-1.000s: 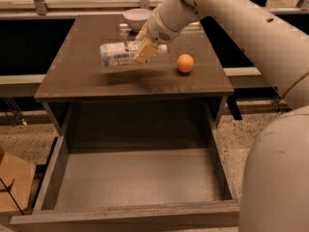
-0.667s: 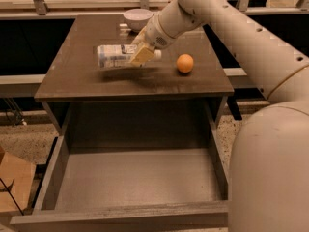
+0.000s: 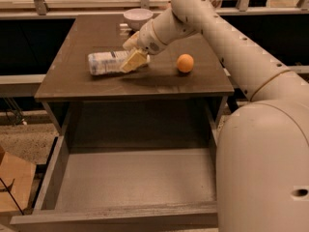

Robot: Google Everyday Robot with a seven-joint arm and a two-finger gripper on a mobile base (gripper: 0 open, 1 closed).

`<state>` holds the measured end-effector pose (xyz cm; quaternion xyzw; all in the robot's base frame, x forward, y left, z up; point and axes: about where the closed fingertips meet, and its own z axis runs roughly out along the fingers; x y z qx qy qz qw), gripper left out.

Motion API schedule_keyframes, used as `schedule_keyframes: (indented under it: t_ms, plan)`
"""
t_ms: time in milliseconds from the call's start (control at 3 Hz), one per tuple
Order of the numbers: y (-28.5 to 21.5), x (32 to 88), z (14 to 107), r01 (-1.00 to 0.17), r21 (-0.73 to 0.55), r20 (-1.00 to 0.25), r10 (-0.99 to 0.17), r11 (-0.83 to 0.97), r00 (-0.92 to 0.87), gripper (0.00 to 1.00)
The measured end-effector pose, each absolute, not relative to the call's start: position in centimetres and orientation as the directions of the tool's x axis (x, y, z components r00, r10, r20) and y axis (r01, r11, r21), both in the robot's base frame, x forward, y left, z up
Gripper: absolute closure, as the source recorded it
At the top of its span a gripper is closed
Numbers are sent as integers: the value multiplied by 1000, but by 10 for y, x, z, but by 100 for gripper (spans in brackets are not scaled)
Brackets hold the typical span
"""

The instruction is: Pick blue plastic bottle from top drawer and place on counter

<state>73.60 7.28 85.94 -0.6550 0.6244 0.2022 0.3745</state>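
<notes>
Nearly done: blue plastic bottle (image 3: 106,63) out of top drawer (image 3: 120,219), sideways near left edge of counter (image 3: 193,83), released by gripper (image 3: 133,61).

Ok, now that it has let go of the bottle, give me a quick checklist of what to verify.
1. blue plastic bottle out of the top drawer: ok.
2. Bottle over the counter, well inside its edges: ok.
3. gripper open at one end of the bottle: ok.
4. Bottle resting on the counter surface: ok; it lies on its side, low.
5. Clear of the orange and white bowl: ok, both sit apart from it.
</notes>
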Motion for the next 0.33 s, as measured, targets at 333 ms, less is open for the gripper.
schedule_keyframes:
  t_ms: [333]
  plan:
    - [74,736,858,-970,-236,-733,-666,58,138,0]
